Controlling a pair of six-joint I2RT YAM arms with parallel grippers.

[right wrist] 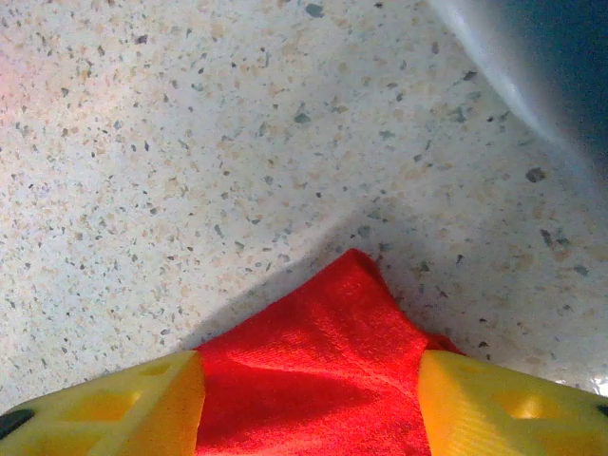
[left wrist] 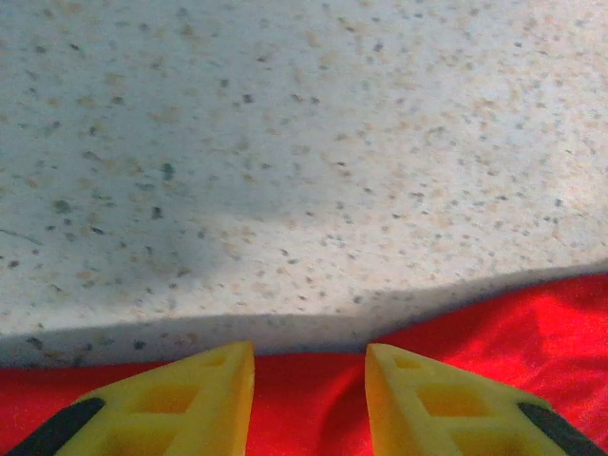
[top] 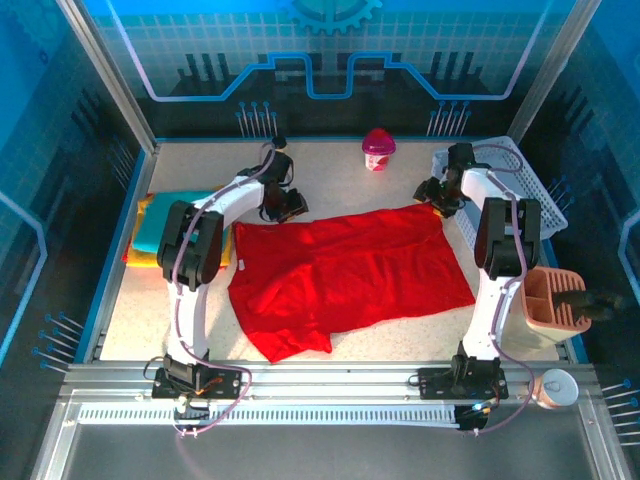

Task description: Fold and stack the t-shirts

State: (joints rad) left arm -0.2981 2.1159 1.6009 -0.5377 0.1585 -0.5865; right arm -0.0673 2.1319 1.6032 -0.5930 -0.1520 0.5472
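Task status: partly done. A stack of folded t-shirts (top: 165, 225) is sitting at 9 o'clock on the worktop (top: 330, 180), teal on top with yellow and orange edges showing beneath it. The red t-shirt (top: 350, 270) is lying partly folded across the centre, mostly flat, with one sleeve or flap trailing toward 7 o'clock; its far side is already folded in lengthwise. Judged from this layout, finishing folding the red t-shirt and adding it to the stack are what is remaining. The left tool (left wrist: 309, 370) is standing over the shirt's far edge with its yellow fingers narrowly apart, straddling the cloth edge and showing no pinch. The right tool (right wrist: 309, 380) is standing over the 1 o'clock corner with its fingers wide, a raised point of red cloth lying between them; no closed grip is showing there either. The red cloth is reading as soft, fine-woven and slightly sheeny, bunching into shallow ridges at the corner. The worktop is presenting a hard, pale, speckled surface. A white lattice plastic basket (top: 545, 195) is sitting at 2 o'clock.
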